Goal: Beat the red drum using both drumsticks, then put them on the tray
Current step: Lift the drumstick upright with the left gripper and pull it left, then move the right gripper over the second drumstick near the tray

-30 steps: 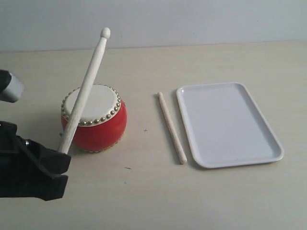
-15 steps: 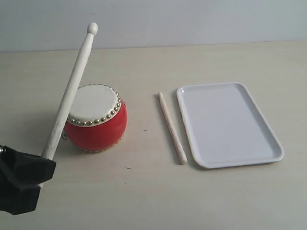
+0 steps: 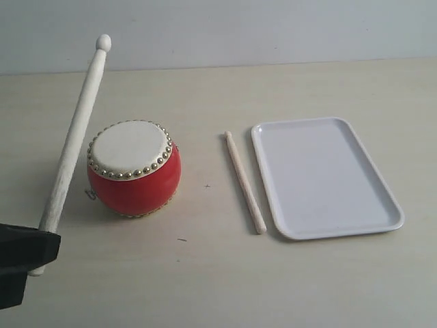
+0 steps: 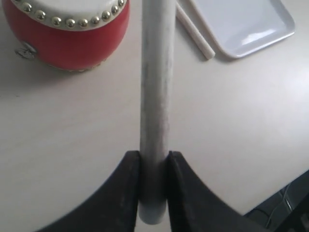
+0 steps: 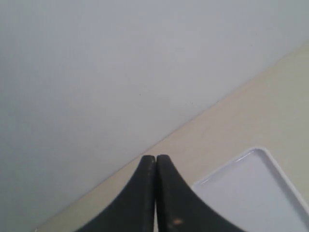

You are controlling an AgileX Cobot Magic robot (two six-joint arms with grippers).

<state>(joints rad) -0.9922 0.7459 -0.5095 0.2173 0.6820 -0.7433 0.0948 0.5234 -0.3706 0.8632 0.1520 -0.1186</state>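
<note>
The red drum (image 3: 134, 168) with its cream, gold-studded skin stands on the table left of centre; it also shows as the red drum (image 4: 66, 29). One drumstick (image 3: 74, 140) slants up to the left of the drum, clear of it, its rounded tip high. My left gripper (image 4: 154, 159) is shut on that drumstick (image 4: 156, 87) near its butt end and sits at the lower left as the left gripper (image 3: 31, 256). A second drumstick (image 3: 244, 181) lies flat just left of the white tray (image 3: 325, 176). My right gripper (image 5: 155, 158) is shut, empty, held high, with the tray (image 5: 251, 193) further ahead of it.
A pale wall (image 3: 218, 31) rises along the table's far edge. Bare table (image 3: 205, 273) lies in front of the drum and tray. Dark cabling (image 4: 289, 203) shows past the table's edge in the left wrist view.
My left gripper has drawn back to the lower left, carrying the drumstick leftward from in front of the drum; the stick now stands left of the drum. The other stick, drum and tray have not moved.
</note>
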